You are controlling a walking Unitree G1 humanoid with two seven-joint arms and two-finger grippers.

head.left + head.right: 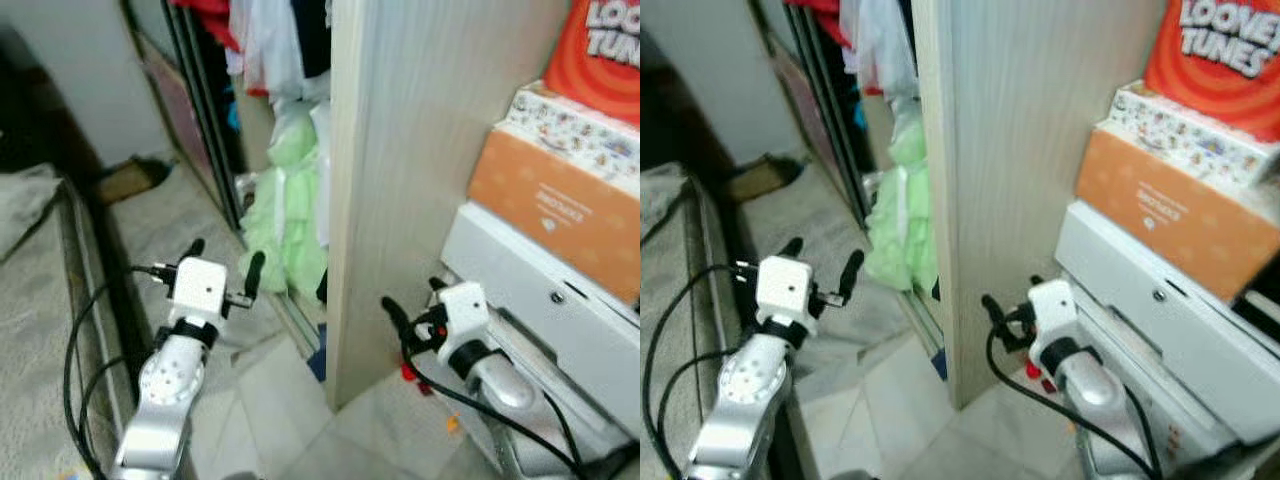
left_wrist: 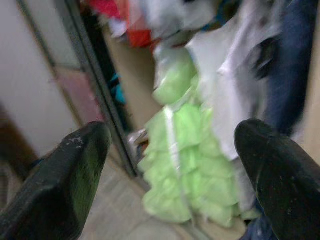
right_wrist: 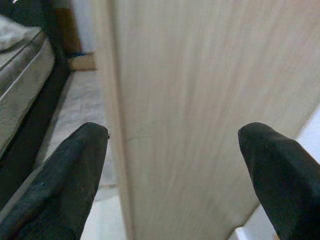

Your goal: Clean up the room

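An open wardrobe stands ahead, with a light green frilly garment (image 1: 292,205) hanging low inside among other clothes (image 1: 268,40). My left gripper (image 1: 223,262) is open and empty, held in front of the wardrobe's opening and pointing at the green garment (image 2: 185,155). Its two black fingers (image 2: 65,180) stand wide apart. My right gripper (image 1: 415,300) is open and empty too, close to the pale wooden side panel (image 1: 420,150) of the wardrobe, which fills the space between its fingers (image 3: 60,185).
A bed (image 1: 40,300) with a grey cover runs along my left. Stacked boxes, orange (image 1: 560,205) and white (image 1: 540,290), stand at my right. The dark sliding-door track (image 1: 205,130) edges the wardrobe. Tiled floor (image 1: 280,410) lies between bed and wardrobe.
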